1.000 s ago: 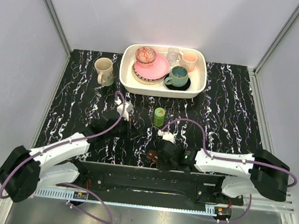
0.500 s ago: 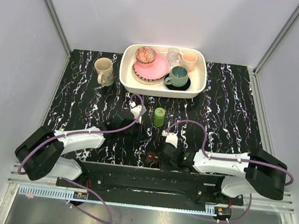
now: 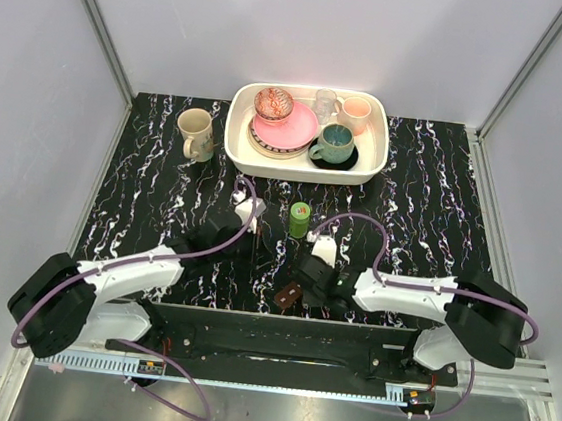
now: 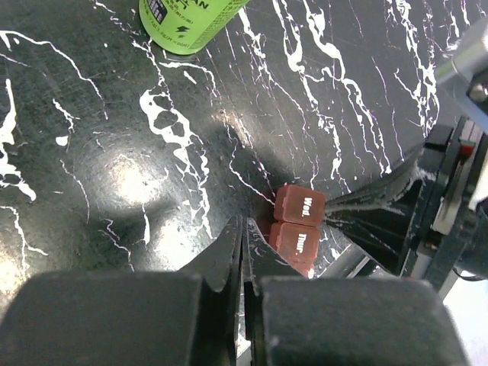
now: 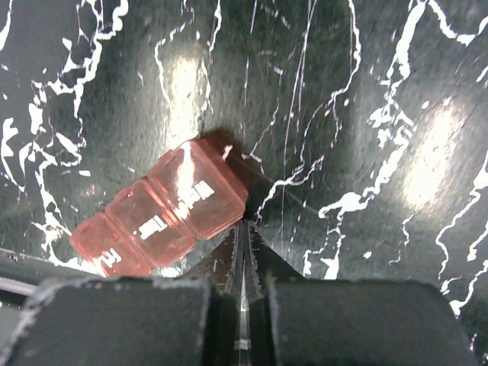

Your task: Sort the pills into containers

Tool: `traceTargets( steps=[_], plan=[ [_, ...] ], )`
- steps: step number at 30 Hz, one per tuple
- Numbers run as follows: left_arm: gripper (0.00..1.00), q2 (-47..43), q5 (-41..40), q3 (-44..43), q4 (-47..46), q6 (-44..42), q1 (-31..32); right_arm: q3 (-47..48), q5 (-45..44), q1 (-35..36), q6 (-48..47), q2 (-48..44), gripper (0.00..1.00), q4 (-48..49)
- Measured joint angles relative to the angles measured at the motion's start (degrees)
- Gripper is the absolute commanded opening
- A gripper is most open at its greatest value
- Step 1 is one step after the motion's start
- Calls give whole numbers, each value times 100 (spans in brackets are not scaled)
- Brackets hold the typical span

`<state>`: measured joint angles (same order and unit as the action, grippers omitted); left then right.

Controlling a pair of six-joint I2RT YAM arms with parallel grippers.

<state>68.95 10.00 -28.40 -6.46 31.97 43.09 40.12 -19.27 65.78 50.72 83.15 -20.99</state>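
The containers are one small reddish-brown pill case (image 3: 288, 296) (image 4: 299, 221) (image 5: 164, 210) with lids marked by day, lying aslant near the table's front edge. My right gripper (image 3: 301, 281) (image 5: 244, 225) is shut and empty, its tips touching the corner of the case's end compartment. My left gripper (image 3: 255, 246) (image 4: 245, 229) is shut too, with nothing in it, its tips just left of the case. A green bottle (image 3: 300, 219) (image 4: 187, 23) stands upright behind both grippers. I see no loose pills.
A white tray (image 3: 236, 145) of crockery sits at the back, with a beige mug (image 3: 196, 133) to its left. The arms' black base rail (image 3: 278, 336) runs right in front of the case.
The left arm swung right toward the bottle, then drew back a little. The right gripper moved toward the table's back and slightly right, and the case now lies more aslant.
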Motion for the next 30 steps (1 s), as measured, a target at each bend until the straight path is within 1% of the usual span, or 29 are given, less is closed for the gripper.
traceTargets(
  steps=[6, 10, 14, 15, 17, 18, 19, 20, 21, 22, 23, 25, 26, 28, 30],
  plan=[
    [0, -413, -131, 173, 157, 2, 0, 186, 0, -343, -378, 125, 0, 66],
    [1, -560, -188, 245, 273, 4, 0, 199, 177, -562, -640, 125, 0, 275],
    [10, -664, -225, 341, 334, 4, 0, 199, 459, -660, -885, 118, 2, 531],
    [11, -697, -232, 372, 348, 9, 0, 197, 531, -662, -918, 101, 2, 557],
    [11, -745, -234, 422, 358, 9, 0, 177, 601, -664, -935, 2, 10, 614],
    [11, -778, -234, 457, 356, 11, 0, 142, 649, -669, -922, -107, 17, 640],
    [10, -800, -234, 468, 372, 13, 0, 114, 675, -669, -890, -201, 35, 645],
    [9, -824, -232, 487, 369, 20, 0, 68, 697, -669, -857, -326, 48, 660],
    [9, -839, -232, 498, 372, 28, 0, 24, 710, -669, -785, -448, 57, 662],
    [8, -852, -232, 511, 369, 46, 0, -9, 756, -671, -723, -555, 68, 658],
    [4, -872, -232, 535, 363, 59, 0, -22, 809, -675, -662, -627, 71, 656],
    [1, -914, -234, 568, 367, 96, 0, -24, 907, -680, -518, -706, 75, 662],
    [0, -949, -234, 592, 372, 114, 0, -22, 964, -682, -461, -713, 75, 660],
    [0, -1038, -260, 621, 404, 155, 0, 11, 1034, -684, -319, -678, 76, 592],
    [2, -1172, -352, 640, 470, 236, 2, 201, 1036, -684, -170, -501, 76, 426]
  ],
)
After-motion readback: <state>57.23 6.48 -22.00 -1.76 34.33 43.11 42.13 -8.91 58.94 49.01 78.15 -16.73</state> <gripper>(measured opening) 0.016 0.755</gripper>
